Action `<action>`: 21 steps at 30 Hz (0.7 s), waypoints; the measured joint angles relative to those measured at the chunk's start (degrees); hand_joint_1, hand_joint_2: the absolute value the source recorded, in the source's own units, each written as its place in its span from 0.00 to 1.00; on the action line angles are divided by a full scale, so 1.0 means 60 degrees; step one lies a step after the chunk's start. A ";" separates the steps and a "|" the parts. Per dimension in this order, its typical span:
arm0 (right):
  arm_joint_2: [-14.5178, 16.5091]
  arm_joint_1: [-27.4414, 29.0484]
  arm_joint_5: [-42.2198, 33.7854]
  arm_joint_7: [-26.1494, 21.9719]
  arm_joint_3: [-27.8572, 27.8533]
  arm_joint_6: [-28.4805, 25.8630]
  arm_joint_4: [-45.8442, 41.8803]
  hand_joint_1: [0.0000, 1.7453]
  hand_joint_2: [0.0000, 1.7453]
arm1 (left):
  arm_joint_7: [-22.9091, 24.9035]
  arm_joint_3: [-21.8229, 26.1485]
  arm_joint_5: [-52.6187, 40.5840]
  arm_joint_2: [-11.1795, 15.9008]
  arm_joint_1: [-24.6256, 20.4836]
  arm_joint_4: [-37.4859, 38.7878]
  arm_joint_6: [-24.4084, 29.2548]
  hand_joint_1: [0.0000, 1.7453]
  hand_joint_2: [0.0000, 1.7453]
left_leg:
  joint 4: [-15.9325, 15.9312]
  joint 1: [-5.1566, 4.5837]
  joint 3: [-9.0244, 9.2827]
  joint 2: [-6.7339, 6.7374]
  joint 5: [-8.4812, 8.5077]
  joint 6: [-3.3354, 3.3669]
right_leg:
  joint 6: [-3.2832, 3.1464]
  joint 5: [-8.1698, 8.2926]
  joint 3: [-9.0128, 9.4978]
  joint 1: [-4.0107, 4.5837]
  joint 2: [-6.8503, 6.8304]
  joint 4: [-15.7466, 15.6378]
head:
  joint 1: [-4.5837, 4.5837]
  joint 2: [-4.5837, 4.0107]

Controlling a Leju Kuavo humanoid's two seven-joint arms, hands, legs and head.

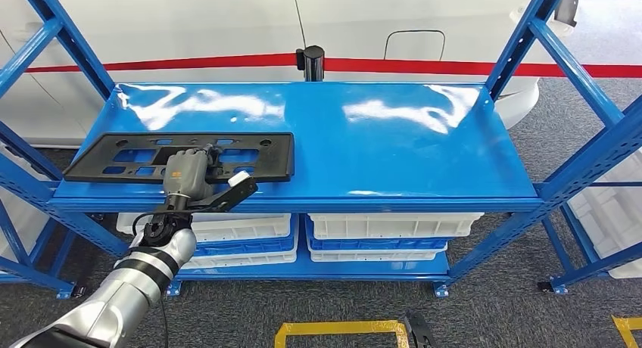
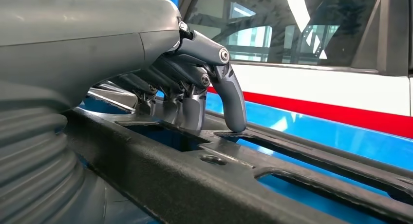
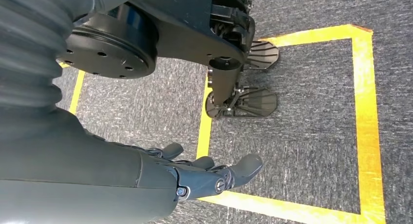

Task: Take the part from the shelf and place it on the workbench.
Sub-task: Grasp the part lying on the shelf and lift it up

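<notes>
Left hand (image 1: 187, 175) rests atop black part (image 1: 113, 157), fingers (image 2: 234, 104) curled down onto frame, grip not sure. Part flat on shelf (image 1: 394, 147), front-left. Hook fingers through opening before lifting. Right hand (image 3: 195, 177) hangs open.

The shelf (image 1: 394, 136) is glossy bright blue; the part (image 1: 250, 163) on it is matte black. White bins (image 1: 394, 225) sit below. The left robot hand (image 1: 189, 175) is grey. A red stripe (image 1: 454, 66) crosses the white car (image 1: 189, 23). Yellow tape (image 3: 365, 126) marks grey carpet (image 3: 302, 151).
</notes>
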 joint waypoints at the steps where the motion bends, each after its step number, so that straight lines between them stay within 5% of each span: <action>1: 0.0001 -0.0001 0.0011 0.0000 -0.0001 -0.0001 -0.0001 0.00 1.00 | -0.0045 0.0003 -0.0005 0.0000 -0.0007 0.0014 0.0075 1.00 1.00 | 0.0000 0.0000 0.0000 0.0000 0.0000 0.0000 | 0.0000 0.0000 0.0000 0.0000 0.0000 0.0000 | 0.0000 0.0000; 9: 0.0005 -0.0003 0.0273 0.0009 -0.0046 -0.0051 -0.0003 0.00 1.00 | -0.1048 0.0108 0.0097 0.0106 0.0058 -0.1076 0.1545 1.00 1.00 | 0.0001 0.0000 -0.0016 -0.0003 0.0001 0.0000 | 0.0000 0.0000 -0.0011 0.0000 -0.0001 0.0004 | 0.0000 0.0000; 21: 0.0070 -0.0051 0.0516 0.0099 -0.0088 -0.0065 -0.0010 0.00 1.00 | -0.1370 0.0352 -0.0749 0.0212 0.0362 -0.4311 0.1616 1.00 1.00 | 0.0001 -0.0001 -0.0020 -0.0003 0.0001 0.0001 | 0.0001 0.0000 -0.0013 -0.0001 -0.0001 0.0003 | 0.0001 0.0000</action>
